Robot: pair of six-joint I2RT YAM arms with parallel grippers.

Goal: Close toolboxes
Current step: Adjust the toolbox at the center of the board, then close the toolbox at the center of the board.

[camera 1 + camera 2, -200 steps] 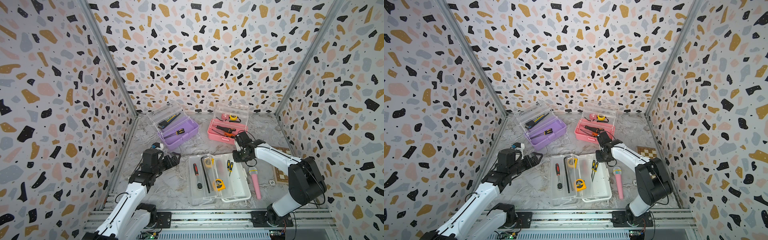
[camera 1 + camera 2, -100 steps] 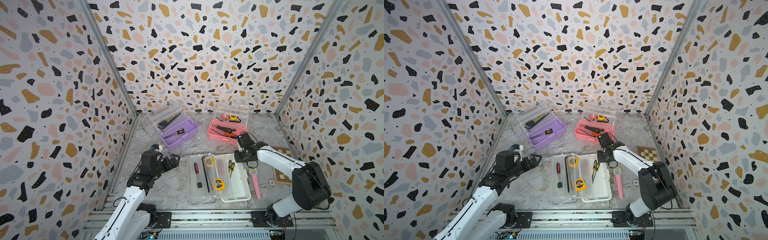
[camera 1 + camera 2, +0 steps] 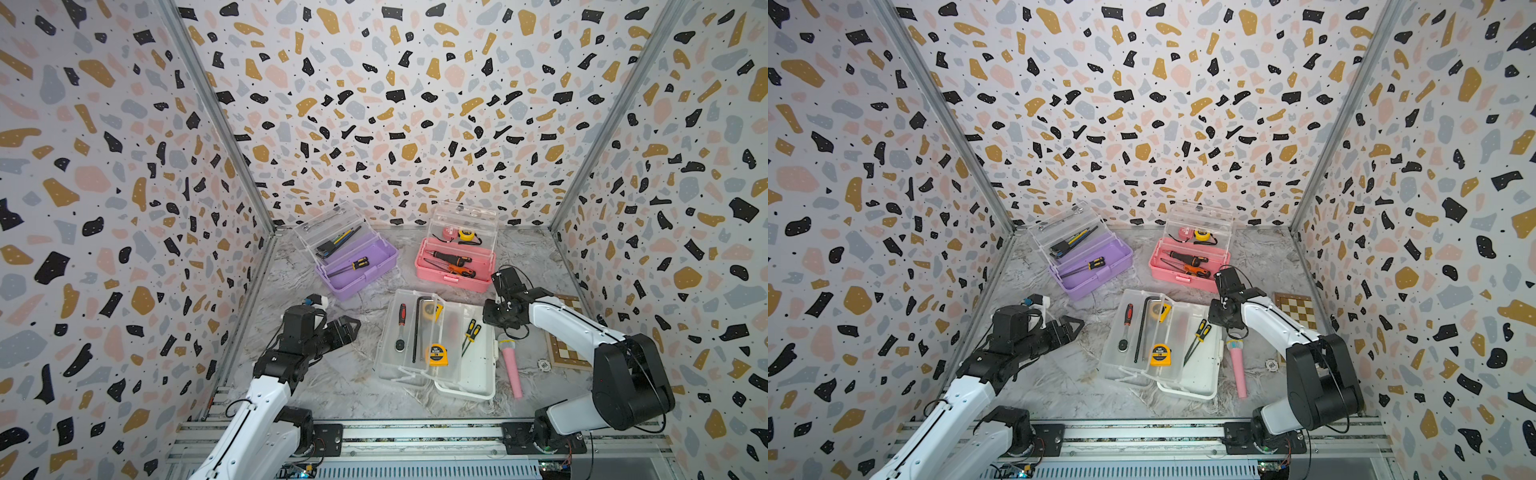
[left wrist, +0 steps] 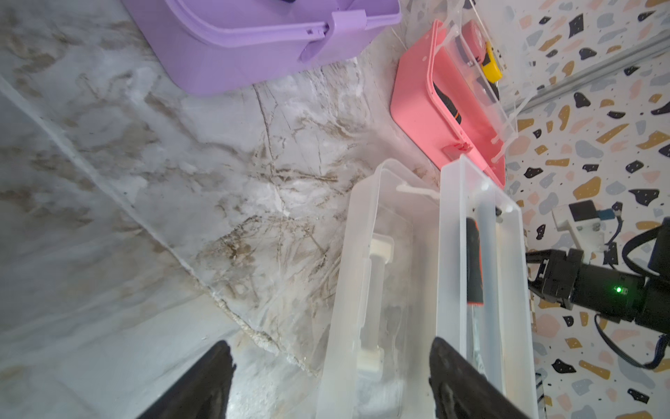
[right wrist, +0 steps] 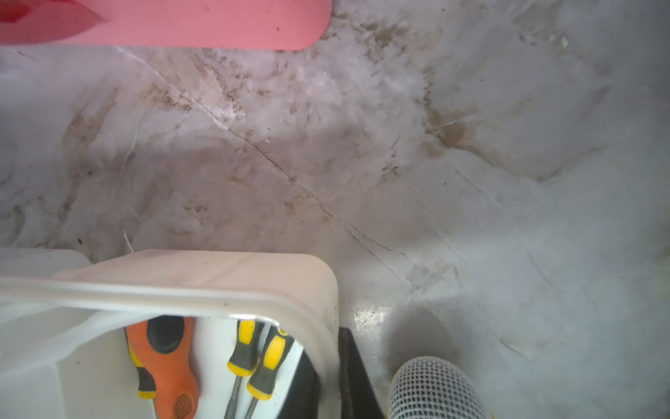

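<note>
The left gripper (image 3: 347, 328) hovers low over the bench (image 3: 332, 382), well apart from the boxes. Its jaws are apart and nothing is between them. It points at the white toolbox (image 3: 465, 382), maybe to flip the clear lid (image 3: 405, 332) over.

Next comes the purple toolbox (image 3: 357, 266), near the back wall. Its clear lid stands up, with tools in the tray on top and a screwdriver inside. It is open.

The white toolbox lies at the front, in the middle. Its lid is folded flat to the side. A yellow tape measure (image 3: 437, 354) sits on the clear tray; it has a label, but the words are too small to read.

The pink toolbox (image 3: 455, 270) is at the back, also open.

The right gripper (image 3: 494, 313) is closed on the white toolbox's rim. It sits at the far corner of the white toolbox, with a finger on each side of the rim, maybe to keep the box from sliding.

A pink microphone (image 3: 510, 365) lies just beside the white box. A checkered board (image 3: 569, 345) is further right.
</note>
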